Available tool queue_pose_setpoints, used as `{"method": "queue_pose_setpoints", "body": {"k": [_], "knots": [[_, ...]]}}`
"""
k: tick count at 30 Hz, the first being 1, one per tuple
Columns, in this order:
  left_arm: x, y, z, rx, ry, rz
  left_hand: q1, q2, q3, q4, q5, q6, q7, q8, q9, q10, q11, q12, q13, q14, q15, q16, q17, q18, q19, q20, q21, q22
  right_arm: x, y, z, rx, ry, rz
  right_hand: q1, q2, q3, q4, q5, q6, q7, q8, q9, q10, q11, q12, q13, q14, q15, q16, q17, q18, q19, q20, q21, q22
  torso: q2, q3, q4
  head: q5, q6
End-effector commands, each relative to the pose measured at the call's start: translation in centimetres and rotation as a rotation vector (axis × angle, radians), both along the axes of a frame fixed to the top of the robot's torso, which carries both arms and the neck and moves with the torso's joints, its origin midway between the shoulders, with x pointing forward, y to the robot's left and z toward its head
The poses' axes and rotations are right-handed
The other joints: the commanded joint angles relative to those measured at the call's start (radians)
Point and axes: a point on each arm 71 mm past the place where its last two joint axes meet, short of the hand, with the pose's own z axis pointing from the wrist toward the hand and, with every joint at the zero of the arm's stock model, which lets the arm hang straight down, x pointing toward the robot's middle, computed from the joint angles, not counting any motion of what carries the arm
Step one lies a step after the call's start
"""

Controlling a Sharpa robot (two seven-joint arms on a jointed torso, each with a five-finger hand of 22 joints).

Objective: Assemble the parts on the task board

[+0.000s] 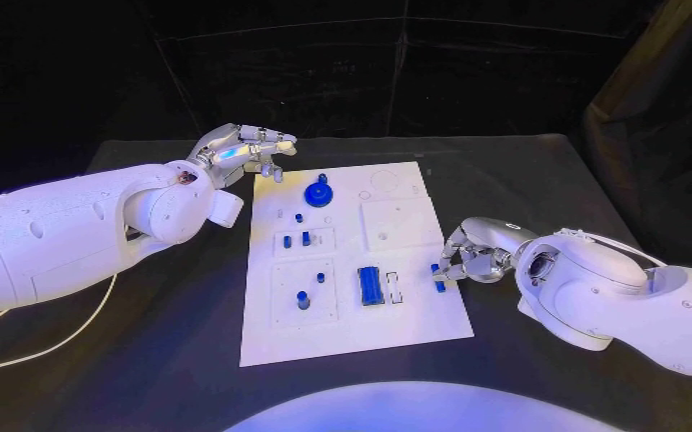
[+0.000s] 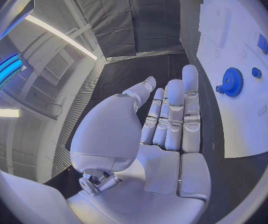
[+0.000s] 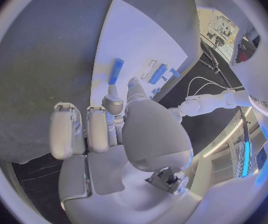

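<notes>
Parts (image 1: pixel 371 285) mostly loose on task board (image 1: pixel 404 327), assembly barely begun; right hand (image 1: pixel 473 255) pinches small blue peg (image 1: pixel 437 274), left hand (image 1: pixel 242 150) empty, fingers apart.

A black table (image 1: pixel 548 167) fills the lower frame of the head view, lit pale blue at the bottom centre. Behind it, across the upper frame, hangs a black curtain (image 1: pixel 375 42) with faint creases.

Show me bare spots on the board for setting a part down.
Free: the task board right half behind the right hand, and its near strip. Crowded: the left column from the blue gear down, and around the blue cylinder.
</notes>
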Motion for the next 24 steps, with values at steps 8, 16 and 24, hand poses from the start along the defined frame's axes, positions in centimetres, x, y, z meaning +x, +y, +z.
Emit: {"method": "queue_pose_setpoints", "body": {"k": [8,16,24], "knots": [[-0.1,0.0,0.1,-0.010,0.003,-0.013,-0.002,0.005,0.004,0.000,0.001,-0.008,0.001,0.004,0.000,-0.009,-0.001,0.004,-0.002,-0.007,0.001,-0.005,-0.001,0.005,0.001,0.002,-0.007,-0.002,0.5,0.5,-0.6,-0.145,-0.006,0.055,-0.010,0.002,-0.008,0.000,-0.006,0.009,0.001,0.006,0.001,0.005,-0.002,0.002,-0.001,0.046,0.001,0.001,-0.001,-0.005,0.007,0.000,0.005,0.075,0.000,0.0003,0.0001,0.002,-0.005],[-0.1,0.0,0.1,-0.010,0.004,-0.014,-0.002,0.005,0.004,0.000,0.001,-0.008,0.001,0.004,0.000,-0.009,-0.001,0.004,-0.002,-0.007,0.001,-0.005,-0.001,0.005,0.001,0.002,-0.007,-0.002,0.8,1.0,-0.9,-0.176,-0.007,0.080,-0.008,0.007,-0.009,0.001,-0.003,0.014,0.000,0.007,0.003,0.004,-0.003,0.001,-0.001,0.046,-0.001,0.000,-0.002,-0.005,0.007,-0.001,0.004,0.074,0.001,0.0005,0.0010,0.002,-0.003],[-0.1,0.0,0.1,-0.010,0.001,-0.011,-0.002,0.005,0.004,0.000,0.001,-0.008,0.001,0.004,0.000,-0.009,-0.001,0.004,-0.002,-0.007,0.001,-0.005,-0.001,0.005,0.001,0.002,-0.007,-0.002,1.0,1.9,-1.3,-0.202,0.005,0.108,0.020,0.017,-0.008,-0.009,0.016,0.019,-0.003,0.003,0.004,0.004,-0.006,0.000,0.001,0.046,-0.003,-0.002,-0.002,-0.005,0.007,-0.004,0.004,0.074,0.000,0.0000,0.0016,0.004,-0.007]]}}
